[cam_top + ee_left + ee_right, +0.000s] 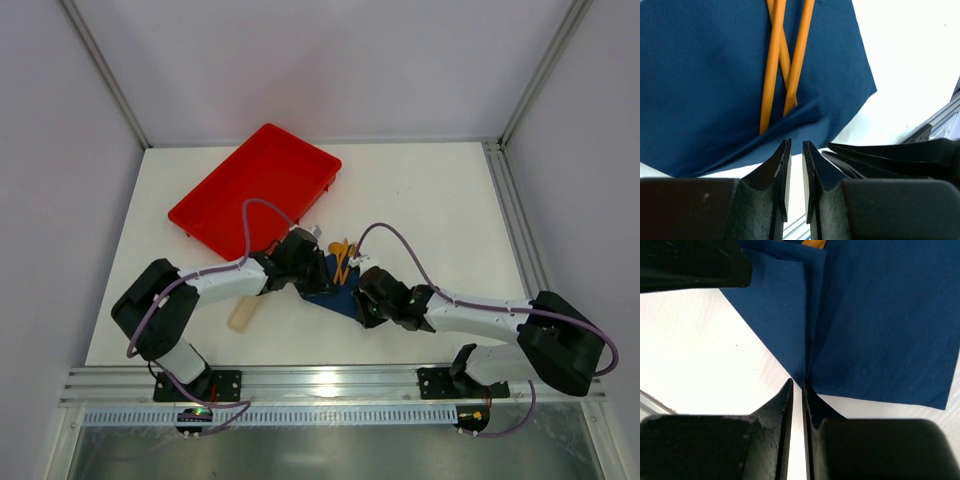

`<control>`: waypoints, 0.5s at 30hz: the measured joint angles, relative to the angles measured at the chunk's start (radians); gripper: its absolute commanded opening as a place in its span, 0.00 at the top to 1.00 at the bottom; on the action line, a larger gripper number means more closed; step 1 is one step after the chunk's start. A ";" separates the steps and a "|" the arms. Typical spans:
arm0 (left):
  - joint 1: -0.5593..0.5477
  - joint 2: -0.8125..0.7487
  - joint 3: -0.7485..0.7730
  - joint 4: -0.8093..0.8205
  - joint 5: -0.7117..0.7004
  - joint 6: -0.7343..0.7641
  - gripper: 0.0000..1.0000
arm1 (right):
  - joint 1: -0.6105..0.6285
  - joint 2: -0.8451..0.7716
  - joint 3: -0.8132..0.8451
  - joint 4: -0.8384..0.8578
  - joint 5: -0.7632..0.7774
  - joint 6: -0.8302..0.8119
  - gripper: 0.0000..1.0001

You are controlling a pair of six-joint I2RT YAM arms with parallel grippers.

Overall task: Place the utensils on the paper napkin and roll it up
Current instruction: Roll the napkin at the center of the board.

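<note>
Nearest the bases, on the white table (420,190): a pale beige strip (241,316), lying apart from the work. Next, the right gripper (797,382): jaws almost together, only a thin slit between them, and seemingly nipping the near corner of the paper napkin (880,315), with a sharp crease running up from the tips. A little further, the left gripper (796,143): jaws slightly apart, bare table showing through the gap, tips just beside the napkin's lifted edge, nothing visibly held. Beyond both claws, the dark blue napkin itself, spread on the table between the two arms, with one low flap raised along the near side. On it, the utensils (767,100): slim orange handles crossing each other, the near ends tucked just under that flap; impossible to tell the fork from the others here. Farthest, the red tray (255,185), well apart at the back left. Looks done: placing the cutlery on the sheet. Looks only just begun: the rolling, with a single first fold so far. Remains to turn the napkin over the handles and wrap them fully.
</note>
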State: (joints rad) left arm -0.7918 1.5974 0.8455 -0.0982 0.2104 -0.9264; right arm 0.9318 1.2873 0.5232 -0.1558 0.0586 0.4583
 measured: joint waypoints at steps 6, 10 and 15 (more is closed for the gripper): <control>0.000 0.036 -0.044 0.059 0.018 -0.005 0.82 | -0.019 -0.098 0.003 -0.068 0.006 0.044 0.65; -0.002 0.058 -0.058 0.082 0.023 -0.008 0.82 | -0.085 -0.162 0.007 -0.093 0.017 0.085 0.48; -0.009 0.061 -0.059 0.101 0.022 -0.008 0.82 | -0.216 -0.217 -0.006 -0.122 0.048 0.152 0.37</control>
State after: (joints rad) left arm -0.8005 1.6581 0.7864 0.0025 0.2325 -0.9344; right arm 0.7162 1.0706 0.5175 -0.2775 0.1062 0.6106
